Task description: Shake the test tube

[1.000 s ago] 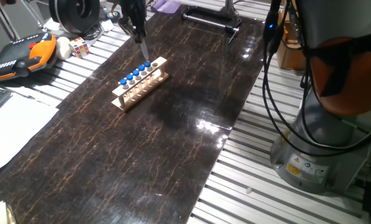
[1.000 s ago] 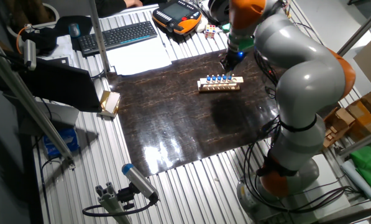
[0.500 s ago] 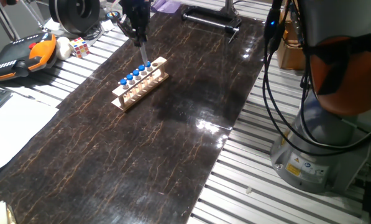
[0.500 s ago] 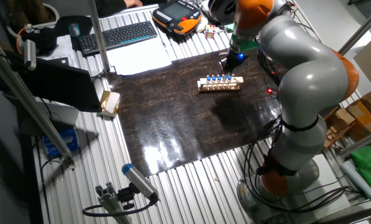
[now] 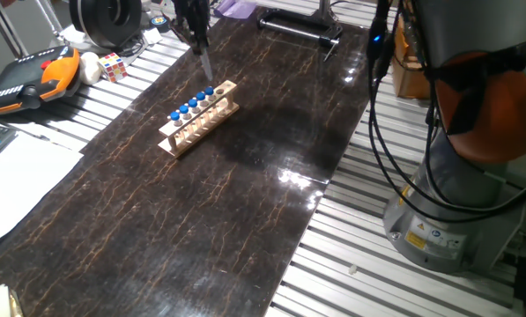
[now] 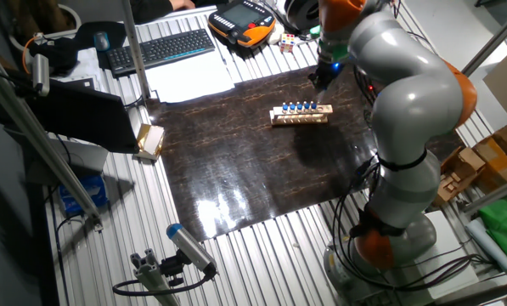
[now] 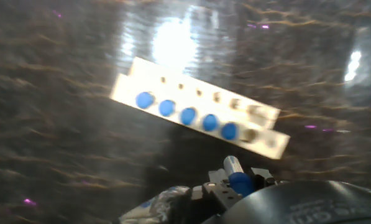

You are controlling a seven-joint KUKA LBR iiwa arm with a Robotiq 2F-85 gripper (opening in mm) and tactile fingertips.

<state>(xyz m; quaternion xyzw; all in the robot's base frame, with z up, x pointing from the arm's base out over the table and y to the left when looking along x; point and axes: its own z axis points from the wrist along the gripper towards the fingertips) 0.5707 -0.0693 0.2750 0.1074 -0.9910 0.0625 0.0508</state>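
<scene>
A dark marbled bench (image 5: 245, 185) held a light wooden rack (image 5: 198, 117) with a row of blue-capped tubes (image 5: 190, 106) standing upright in it. In the hand view, five blue caps (image 7: 186, 116) filled the rack's (image 7: 197, 107) holes, and at least one hole at the end nearest the claw was bare. The claw (image 5: 197, 37) hung above the far end of the rack, closed around the test tube (image 5: 205, 62), which pointed down at a slight tilt, clear of the rack and not touching it. In the hand view, that test tube (image 7: 237, 176) showed its blue cap close to the camera, between dark gripper parts. From the other fixed view, the grey and orange KUKA arm (image 6: 403, 102) bent over the bench (image 6: 236, 161), its claw (image 6: 323, 75) just above the rack (image 6: 301, 114). Beside the bench lay an orange and black teach pendant (image 5: 29, 77), a Rubik's cube (image 5: 113, 66), a black keyboard (image 6: 164, 47) and white paper (image 5: 20, 180). A yellow warning label (image 5: 417, 236) sat on the arm's base; its writing was too small to read.
</scene>
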